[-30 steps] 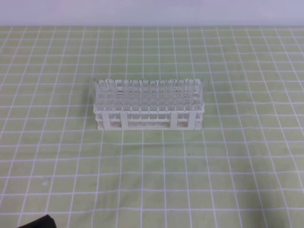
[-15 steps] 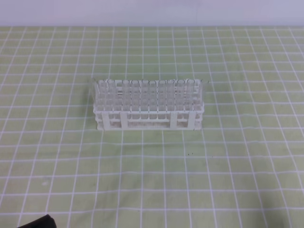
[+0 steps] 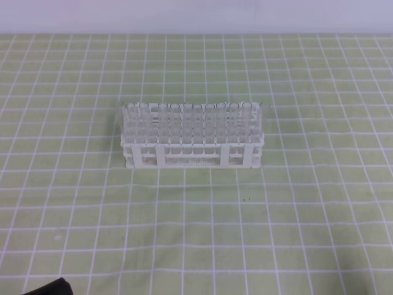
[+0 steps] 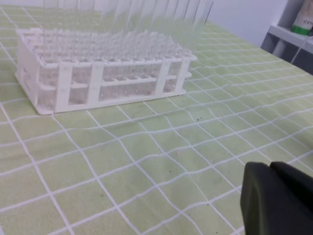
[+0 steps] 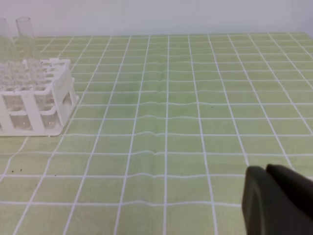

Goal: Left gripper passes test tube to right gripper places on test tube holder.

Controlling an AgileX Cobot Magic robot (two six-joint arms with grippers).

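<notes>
only the test tube holder (image 3: 192,142) seemingly blocks the cloth (image 3: 295,209).

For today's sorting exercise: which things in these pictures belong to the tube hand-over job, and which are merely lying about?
Belongs to the job:
test tube holder, full of clear tubes
left gripper, shut
right gripper, shut

Just there:
green checked cloth
shelf

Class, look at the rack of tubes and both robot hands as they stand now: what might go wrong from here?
1. The test tube holder is packed with upright clear tubes; reaching into it may knock neighbours.
2. Both the left gripper and right gripper are shut, so neither is ready to grasp anything.
3. No loose tube is visible, and clear glass is hard to see.
</notes>
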